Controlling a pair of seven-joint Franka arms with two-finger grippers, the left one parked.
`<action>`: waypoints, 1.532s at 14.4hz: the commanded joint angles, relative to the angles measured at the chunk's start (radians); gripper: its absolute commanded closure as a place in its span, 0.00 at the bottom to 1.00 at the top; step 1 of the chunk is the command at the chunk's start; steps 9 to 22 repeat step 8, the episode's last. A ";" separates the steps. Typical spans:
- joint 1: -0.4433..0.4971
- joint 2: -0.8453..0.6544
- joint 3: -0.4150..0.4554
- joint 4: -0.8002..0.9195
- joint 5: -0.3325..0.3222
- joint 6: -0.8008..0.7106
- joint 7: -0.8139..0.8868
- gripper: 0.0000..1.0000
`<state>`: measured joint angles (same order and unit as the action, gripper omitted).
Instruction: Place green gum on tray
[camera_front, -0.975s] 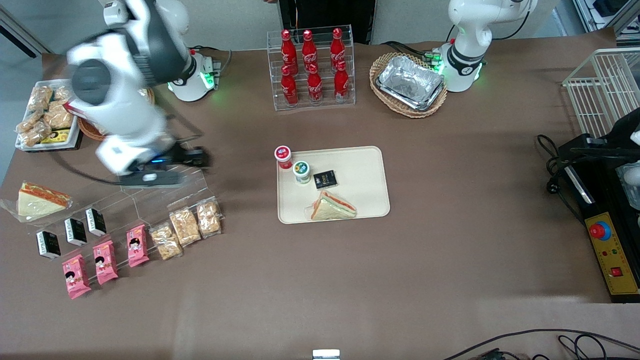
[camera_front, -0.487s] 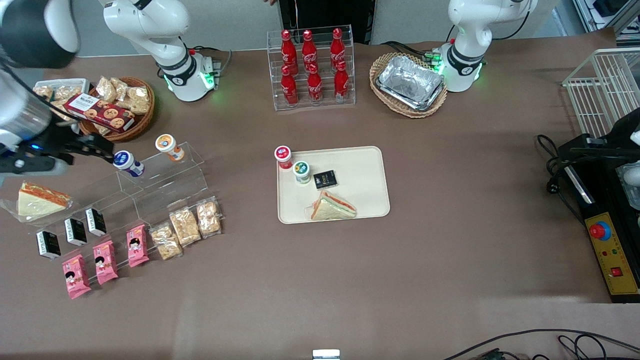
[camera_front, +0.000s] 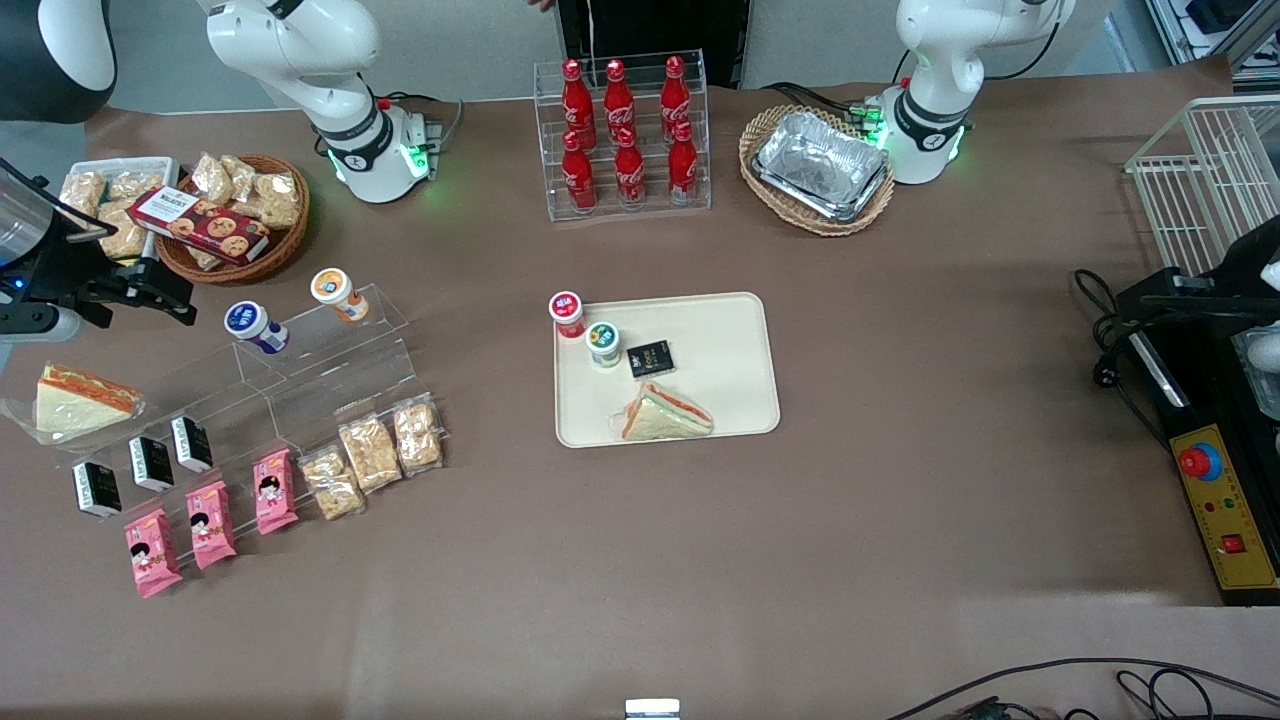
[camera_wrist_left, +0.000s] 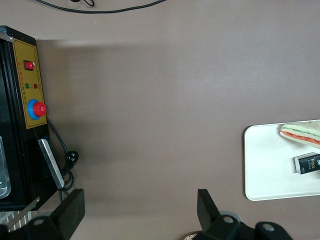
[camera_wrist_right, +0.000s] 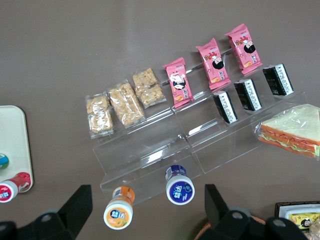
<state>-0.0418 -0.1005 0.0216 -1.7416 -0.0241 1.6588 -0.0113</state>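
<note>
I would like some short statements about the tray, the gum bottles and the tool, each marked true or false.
1. The green gum stands on the tray. True.
2. The tool is shut on the green gum. False: it is open and empty, above the working arm's end of the table.
3. A sandwich lies on the tray. True.
4. The red gum lies on its side in the middle of the tray. False: it stands upright at the tray's corner, beside the green gum.
5. The blue gum is on the tray. False: it stands on the clear rack.

green gum (camera_wrist_right: 3, 160) cut off by edge, labels on black boxes (camera_front: 150, 462) unreadable
</note>
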 joint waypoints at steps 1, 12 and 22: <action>0.005 0.022 -0.023 0.040 0.027 -0.039 -0.006 0.00; 0.002 0.030 -0.152 0.040 0.095 -0.054 -0.055 0.00; 0.002 0.030 -0.152 0.040 0.095 -0.054 -0.055 0.00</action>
